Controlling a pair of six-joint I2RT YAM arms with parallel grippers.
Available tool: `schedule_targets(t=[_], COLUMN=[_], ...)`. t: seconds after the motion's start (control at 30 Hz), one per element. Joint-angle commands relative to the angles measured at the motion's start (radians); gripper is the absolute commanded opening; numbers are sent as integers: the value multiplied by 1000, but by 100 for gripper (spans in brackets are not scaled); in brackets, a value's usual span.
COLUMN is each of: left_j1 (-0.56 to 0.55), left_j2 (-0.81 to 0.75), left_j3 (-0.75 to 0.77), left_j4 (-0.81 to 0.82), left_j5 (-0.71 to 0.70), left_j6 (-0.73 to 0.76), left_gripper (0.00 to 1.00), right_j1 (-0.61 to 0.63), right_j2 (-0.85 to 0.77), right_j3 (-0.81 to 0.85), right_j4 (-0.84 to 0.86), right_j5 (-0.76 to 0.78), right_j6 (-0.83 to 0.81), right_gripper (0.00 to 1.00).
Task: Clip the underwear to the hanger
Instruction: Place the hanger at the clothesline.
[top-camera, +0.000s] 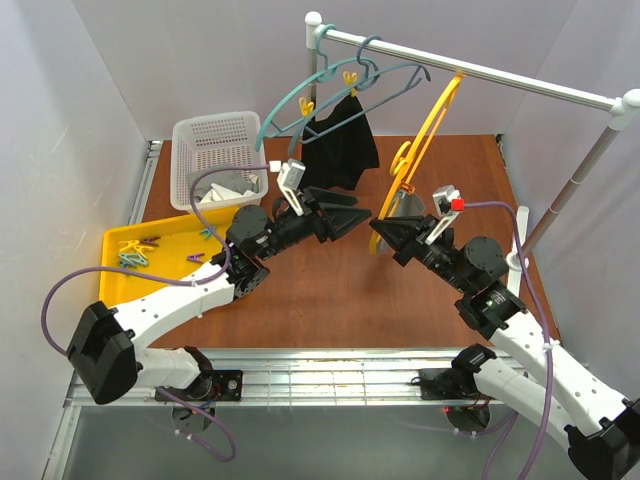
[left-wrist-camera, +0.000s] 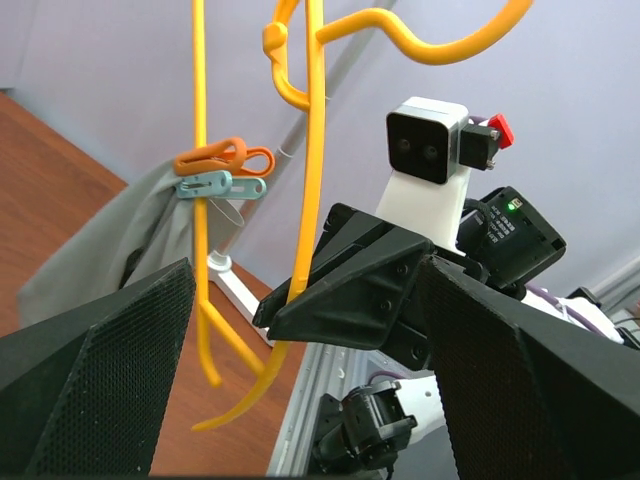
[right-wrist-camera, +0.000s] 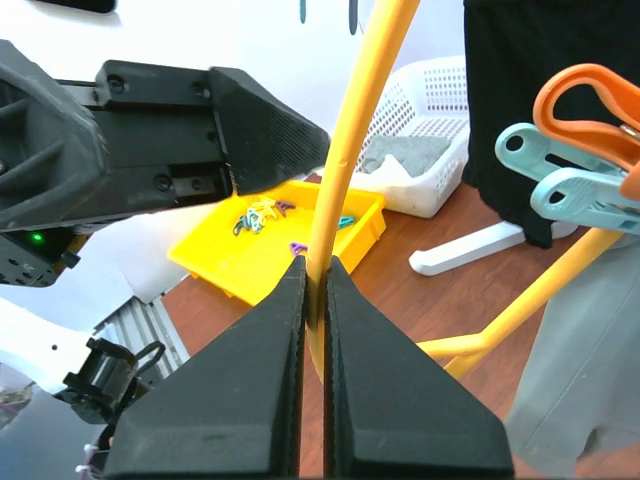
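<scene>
Pinching the hanger (right-wrist-camera: 365, 110) between the fully closed fingers of the right gripper (right-wrist-camera: 315, 275), mid-frame; spreading the left gripper (left-wrist-camera: 310, 300) wide and empty just beside. Pinned under orange clip (left-wrist-camera: 225, 158) and teal clip (left-wrist-camera: 220, 186): the underwear (left-wrist-camera: 110, 260). Best to steady the bar without twisting and check both clips bite.

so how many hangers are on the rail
3. A teal hanger hangs near the left end of the rail, a grey-blue hanger right beside it, and a yellow hanger further right, pinched by the right gripper. None looks hidden.
</scene>
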Motion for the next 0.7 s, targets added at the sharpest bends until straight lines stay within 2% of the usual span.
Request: schedule_targets(t=[0.0, 0.17, 0.3, 0.67], left_j1=[33, 72, 89, 116], left_j2=[-77, -152, -162, -149], left_j3=[-37, -81, -81, -63], left_j4=[-36, -51, -74, -110], left_j5=[-38, -71, -66, -5], left_j6=[29, 39, 43, 26], left_gripper=[81, 82, 83, 83], right_j1=[-8, -8, -8, -77], right_j2=[4, 11, 4, 201], right_j3=[54, 42, 42, 293], right_j4=[11, 17, 17, -17], right_j5=[0, -58, -3, -34], right_j6=[40, 98, 98, 113], right_gripper=[1, 1, 1, 1])
